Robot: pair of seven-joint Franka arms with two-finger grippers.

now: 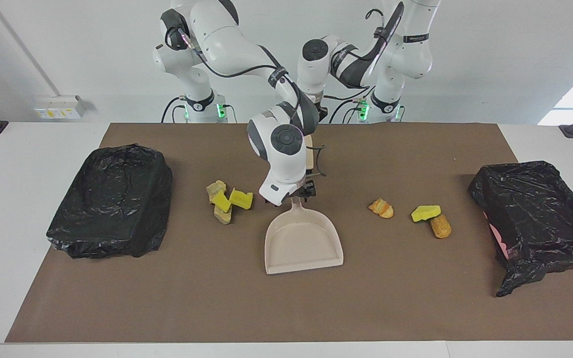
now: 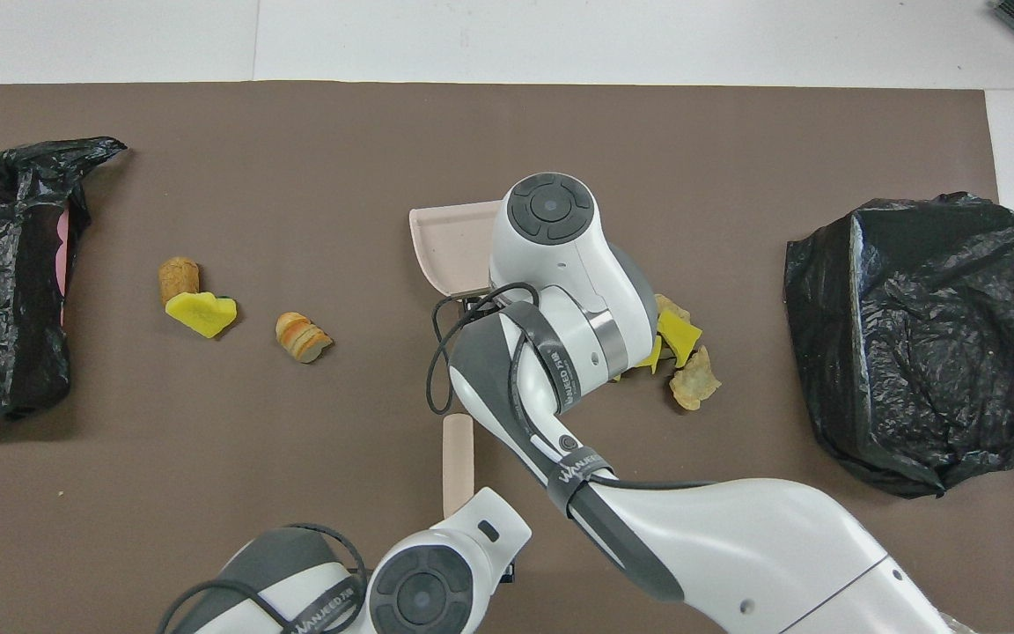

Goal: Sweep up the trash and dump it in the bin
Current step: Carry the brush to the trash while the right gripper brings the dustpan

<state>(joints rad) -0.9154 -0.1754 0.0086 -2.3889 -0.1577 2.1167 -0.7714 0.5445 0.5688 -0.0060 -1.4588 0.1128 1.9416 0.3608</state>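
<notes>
Jaws of the left gripper [image 1: 318, 115] are pressed together on what looks like one end of a beige stick [image 2: 457, 458], probably the brush handle. It hangs over the brown mat [image 1: 416, 298] by the robots' edge of the table.

The right gripper [image 1: 302, 191] is over the handle of the beige dustpan [image 1: 301, 243], jaws spread wide. Whether they touch the handle I cannot tell. The pan lies flat mid-table, mouth toward the edge farthest from the robots.

The trash lies level with the pan's handle in two groups. One cluster [image 1: 227, 201] is just beside the handle, toward the right arm's end. Three pieces [image 1: 426, 213] are scattered toward the left arm's end. A black-bagged bin [image 1: 112, 199] stands at each end of the table.

The yellow wedges look soft and springy, the crusty lumps stiff and crumbly, and all of it looks light. It will likely skid or roll under a brush, so it seems better pushed low from the side away from the pan than pinched.
</notes>
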